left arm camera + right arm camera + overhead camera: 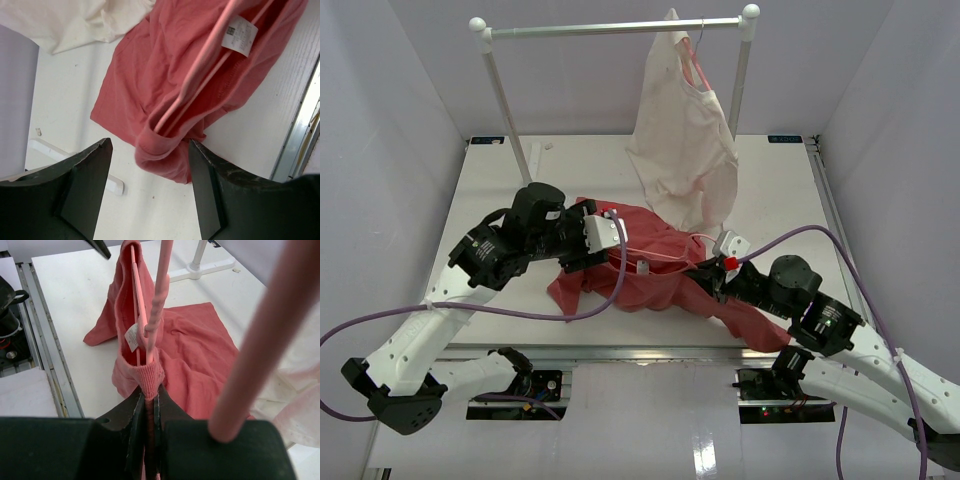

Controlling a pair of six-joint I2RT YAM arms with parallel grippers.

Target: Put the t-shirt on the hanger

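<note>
The salmon t-shirt (pixel 640 282) lies crumpled mid-table with the pink wire hanger (pixel 658 256) running inside its neck. My right gripper (pixel 705 272) is at the shirt's right side. In the right wrist view my right gripper (pixel 149 390) is shut on the ribbed collar (pixel 150 372), and the hanger's twisted stem (pixel 159 300) rises from it. My left gripper (pixel 618 245) is over the shirt's left part. In the left wrist view my left gripper (pixel 150 150) is open; a rolled fold of t-shirt (pixel 165 155) sits between the fingers, against the right one. The hanger wire (pixel 200 75) shows inside the cloth.
A white clothes rack (pixel 620 28) stands at the back with a cream garment (pixel 680 150) hanging from its right end, reaching down beside the shirt. The rack's white foot (pixel 117 186) lies by my left fingers. A metal rail (pixel 300 140) edges the table.
</note>
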